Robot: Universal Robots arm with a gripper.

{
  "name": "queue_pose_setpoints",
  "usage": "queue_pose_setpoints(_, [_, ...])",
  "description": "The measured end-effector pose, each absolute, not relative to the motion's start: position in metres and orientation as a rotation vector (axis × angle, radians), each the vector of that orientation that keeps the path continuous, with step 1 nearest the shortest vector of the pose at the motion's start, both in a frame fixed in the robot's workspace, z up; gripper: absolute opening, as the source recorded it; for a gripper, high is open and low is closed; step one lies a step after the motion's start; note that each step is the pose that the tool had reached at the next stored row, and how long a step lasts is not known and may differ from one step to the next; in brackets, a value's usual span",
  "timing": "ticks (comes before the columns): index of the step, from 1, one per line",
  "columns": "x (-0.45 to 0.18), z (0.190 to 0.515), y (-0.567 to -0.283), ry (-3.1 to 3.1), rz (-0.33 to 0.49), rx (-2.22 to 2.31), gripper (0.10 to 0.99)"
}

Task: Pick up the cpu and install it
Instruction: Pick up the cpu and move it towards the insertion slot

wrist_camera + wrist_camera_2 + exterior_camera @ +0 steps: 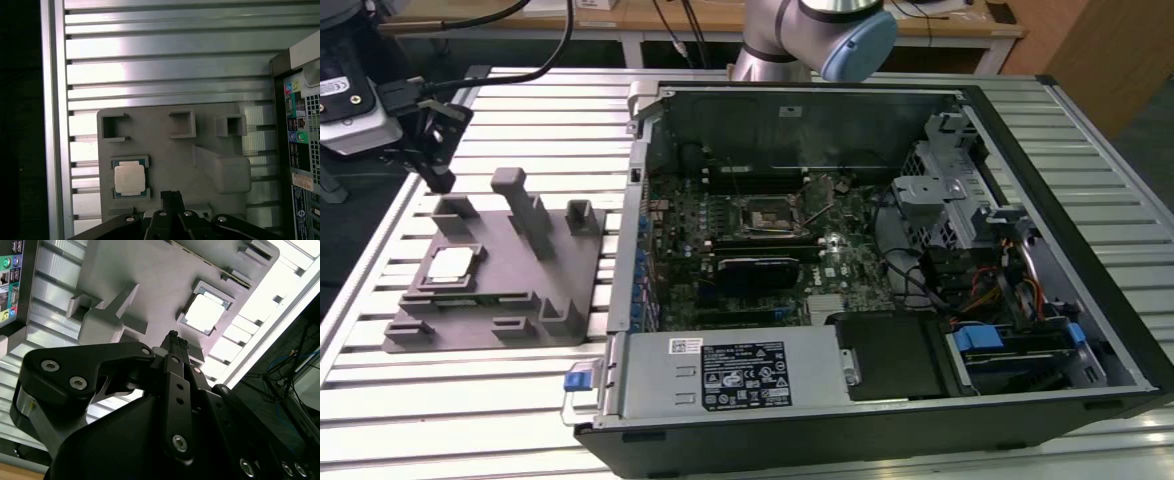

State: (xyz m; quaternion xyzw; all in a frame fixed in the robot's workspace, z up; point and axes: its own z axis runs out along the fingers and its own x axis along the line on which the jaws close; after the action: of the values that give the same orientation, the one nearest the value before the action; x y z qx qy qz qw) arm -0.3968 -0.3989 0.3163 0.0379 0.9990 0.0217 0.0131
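Observation:
The cpu (450,265) is a small pale silver square lying flat in a recess of the grey fixture (520,290) at the exterior view's left. Both wrist views show the cpu (206,313) (129,178) on the fixture (150,275) (165,150). My gripper (443,182) hangs above the fixture's far end, apart from the chip. Its black fingers (171,196) look pressed together with nothing between them, and their tips (173,336) stop short of the chip.
An open computer case (1014,120) lies on the slotted aluminium table (440,400), to the exterior view's right of the fixture. Its motherboard has a square socket (767,212) near the middle. Tall blocks (520,195) rise from the fixture. The case's rear ports (300,125) face the fixture.

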Motion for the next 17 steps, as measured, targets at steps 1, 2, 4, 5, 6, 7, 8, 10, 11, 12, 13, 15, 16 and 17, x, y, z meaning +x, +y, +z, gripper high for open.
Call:
queue_pose_setpoints(1, [-0.3971, 0.3159, -0.3989, 3.113, 0.067, 0.118, 0.106])
queue_pose_setpoints(2, [-0.3973, 0.3154, -0.3989, 3.112, 0.068, 0.118, 0.106])
queue_pose_setpoints(4, [-0.3977, 0.3145, -0.3989, 3.112, 0.068, 0.118, 0.106])
queue_pose_setpoints(5, [-0.3979, 0.3141, -0.3989, 3.112, 0.068, 0.118, 0.106])
queue_pose_setpoints(6, [-0.3981, 0.3137, -0.3989, 3.112, 0.068, 0.118, 0.106])
queue_pose_setpoints(7, [-0.3983, 0.3133, -0.3989, 3.112, 0.068, 0.118, 0.106])
queue_pose_setpoints(8, [-0.3985, 0.3129, -0.3989, 3.112, 0.068, 0.118, 0.106])
queue_pose_setpoints(10, [-0.3988, 0.3122, -0.3989, 3.112, 0.068, 0.118, 0.106])
queue_pose_setpoints(11, [-0.399, 0.3118, -0.3989, 3.112, 0.068, 0.118, 0.106])
queue_pose_setpoints(12, [-0.3992, 0.3115, -0.3989, 3.113, 0.068, 0.118, 0.106])
queue_pose_setpoints(13, [-0.3994, 0.3111, -0.3989, 3.112, 0.068, 0.118, 0.106])
queue_pose_setpoints(15, [-0.3999, 0.3103, -0.3989, 3.113, 0.067, 0.118, 0.106])
queue_pose_setpoints(16, [-0.4002, 0.3099, -0.3989, 3.112, 0.068, 0.118, 0.106])
queue_pose_setpoints(17, [-0.4004, 0.3095, -0.3989, 3.112, 0.067, 0.118, 0.106])
